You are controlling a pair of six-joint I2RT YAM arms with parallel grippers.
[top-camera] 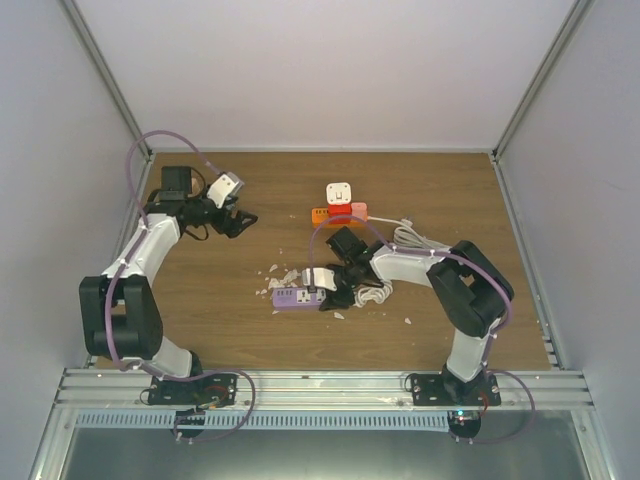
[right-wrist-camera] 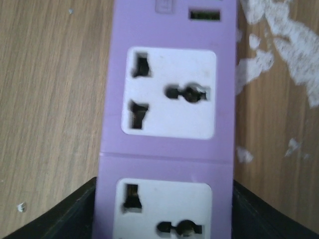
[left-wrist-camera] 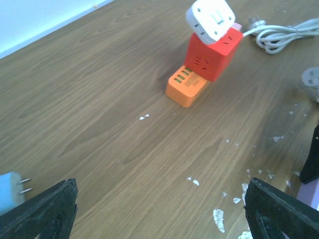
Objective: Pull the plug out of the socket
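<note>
**A:** Where is the plug now?

**B:** The plug (left-wrist-camera: 210,19) sits on top of the socket (left-wrist-camera: 207,59), pushed into its red middle and a little tilted. The socket lies on the surface (left-wrist-camera: 99,99).

**A:** And your tools?

**B:** My left tool (left-wrist-camera: 160,199) hangs near the socket, on the side of its orange end. It is wide open with nothing in it. My right tool (right-wrist-camera: 163,183) is on the side of the socket toward the arm bases. Its fingers touch both long sides of the purple strip (right-wrist-camera: 167,149), so I judge it grips that.

**A:** How will you pull?

**B:** I think I must bring the left tool over the socket and close it on two flat sides of the plug, above the red body. Then I pull straight along the pins, without twisting. I believe the socket is light and may rise together with the plug, so something should press it down.
</note>
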